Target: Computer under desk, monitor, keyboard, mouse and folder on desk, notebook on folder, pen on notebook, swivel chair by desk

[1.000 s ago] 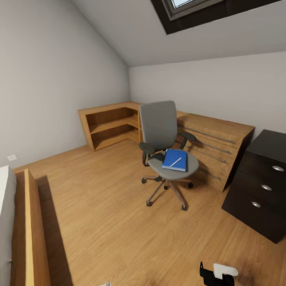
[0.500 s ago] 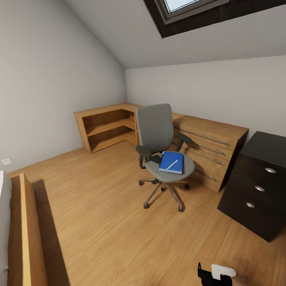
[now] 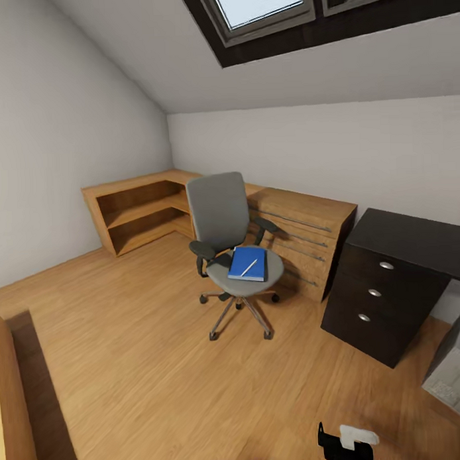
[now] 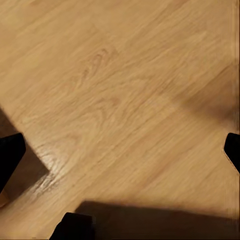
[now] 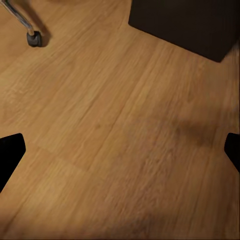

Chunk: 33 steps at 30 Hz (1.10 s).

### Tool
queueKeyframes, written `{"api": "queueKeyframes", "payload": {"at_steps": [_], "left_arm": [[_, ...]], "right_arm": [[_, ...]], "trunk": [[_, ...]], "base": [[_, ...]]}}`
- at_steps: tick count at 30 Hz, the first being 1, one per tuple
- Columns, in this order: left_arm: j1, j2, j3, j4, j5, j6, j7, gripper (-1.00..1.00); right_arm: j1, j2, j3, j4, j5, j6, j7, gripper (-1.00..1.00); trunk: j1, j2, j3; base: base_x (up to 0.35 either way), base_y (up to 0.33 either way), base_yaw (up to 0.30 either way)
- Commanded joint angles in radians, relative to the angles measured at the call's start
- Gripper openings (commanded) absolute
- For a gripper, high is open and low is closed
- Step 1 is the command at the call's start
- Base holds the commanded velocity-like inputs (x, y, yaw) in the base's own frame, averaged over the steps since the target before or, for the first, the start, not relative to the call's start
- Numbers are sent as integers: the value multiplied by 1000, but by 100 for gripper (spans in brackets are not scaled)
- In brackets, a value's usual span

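Turning rightward, the head camera now takes in more of the room's right side than a second ago: the whole view has slid, so the furniture only seems to drift left. The light wooden corner shelving and dresser [image 3: 209, 214] run along the far wall, and the black-topped tabletop with dark drawers and round silver knobs [image 3: 391, 277] shows more fully, with a light grey box, probably the computer [image 3: 454, 368], newly visible at the right edge on the floor. The grey padded swivel chair with black armrests and chrome base [image 3: 232, 256] stands in front of the dresser, apart from the desk. On its seat lies the flat bright blue folder [image 3: 248, 263], the thin white pen [image 3: 250, 268] across it. I judge the robot is lining up its approach. Both grippers hang over bare wooden floor, the left gripper [image 4: 120, 155] and right gripper [image 5: 120, 150] spread wide, holding nothing.
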Motion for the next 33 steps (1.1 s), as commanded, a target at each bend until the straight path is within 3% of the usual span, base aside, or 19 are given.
{"api": "queueKeyframes", "payload": {"at_steps": [1,25,33], "left_arm": [[0,0,-8,2,10,-4,8,100],[0,14,-6,8,15,-6,0,100],[0,14,-6,8,15,-8,0,100]], "right_arm": [[-1,-1,-6,2,11,-2,-7,100],[-1,1,-7,2,8,-9,-7,100],[-1,24,-9,3,-3,-37,-9,100]], "trunk": [[-4,7,2],[-96,175,78],[-127,231,98]], "base": [[0,0,-298],[0,0,-297],[0,0,-234]]}}
